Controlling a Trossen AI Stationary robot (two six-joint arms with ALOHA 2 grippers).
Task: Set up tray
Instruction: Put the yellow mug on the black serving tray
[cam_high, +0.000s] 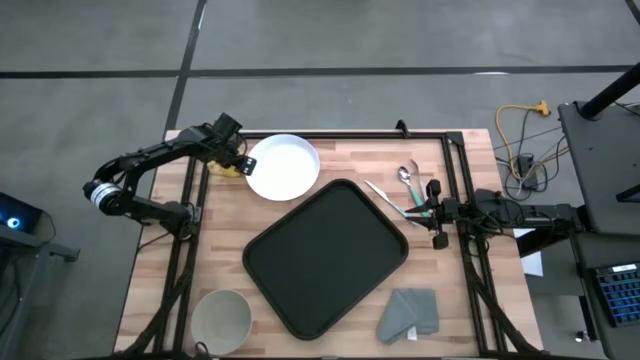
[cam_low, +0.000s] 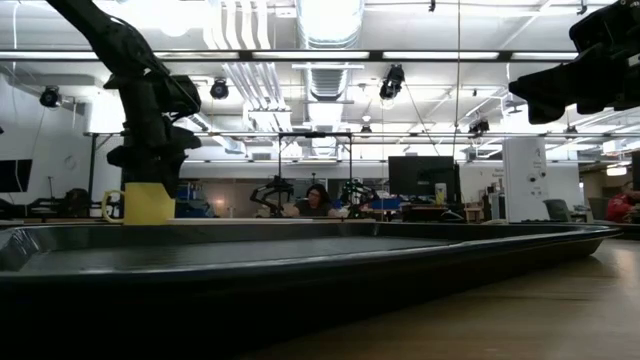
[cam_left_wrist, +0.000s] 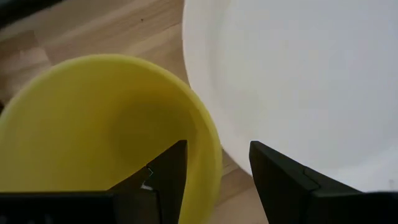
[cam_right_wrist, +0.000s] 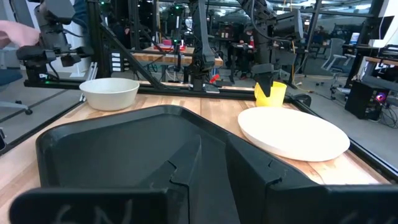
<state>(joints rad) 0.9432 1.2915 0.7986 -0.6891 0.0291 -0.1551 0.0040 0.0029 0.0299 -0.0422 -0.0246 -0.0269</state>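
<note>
While both my arms hang over the table (cam_high: 300, 150), the tray (cam_high: 325, 255) lies at its middle, turned at an angle, flat on the wood and bare inside. Just off the tray's far left corner sits the plate (cam_high: 283, 166), white and round, close to the rim but not on it. At the near left corner of the table stands the bowl (cam_high: 220, 318), well apart from the tray; near the right front lies the cloth (cam_high: 410, 313), grey and crumpled.

My left gripper (cam_left_wrist: 214, 171) is at the cup (cam_left_wrist: 93, 124), yellow, just left of the plate. My fingers (cam_left_wrist: 168, 171) there stand apart, one inside the cup's mouth, the other outside its wall on the plate's side; the wall sits between them, and I cannot tell whether they touch it.

My right gripper (cam_high: 438, 212) waits at the table's right edge, pointing toward the tray, fingers close together with nothing between them. Beside it lies the cutlery (cam_high: 400, 185), a spoon among it.
</note>
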